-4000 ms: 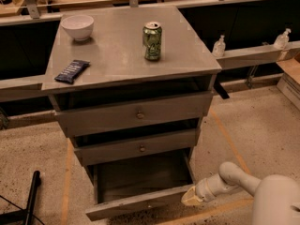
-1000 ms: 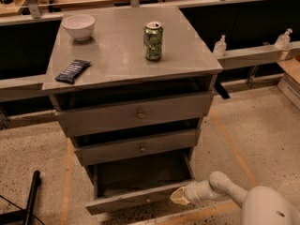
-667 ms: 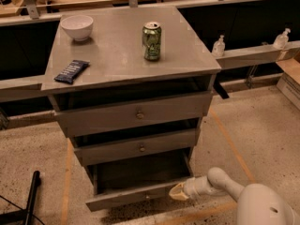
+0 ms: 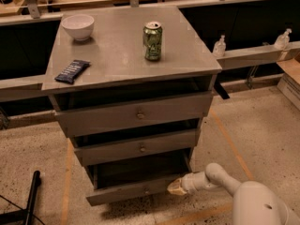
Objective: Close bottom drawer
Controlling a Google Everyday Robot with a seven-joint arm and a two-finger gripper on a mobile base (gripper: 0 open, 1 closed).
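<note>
Drawers [image 4: 136,114]: three; one end effector [image 4: 177,186] beside bottom drawer [image 4: 126,191], right end, state unclear.

Single view, high, angled down at cabinet [image 4: 126,55] front, mid-range; end effector [image 4: 176,186] low right, beside bottom drawer [image 4: 133,191].

Smooth white rounded arm [image 4: 219,174], tan tool [image 4: 177,186] at lower right

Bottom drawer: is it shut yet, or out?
Open. The bottom drawer juts forward of the middle drawer, its dark inside showing. The gripper is at its right front corner.
</note>
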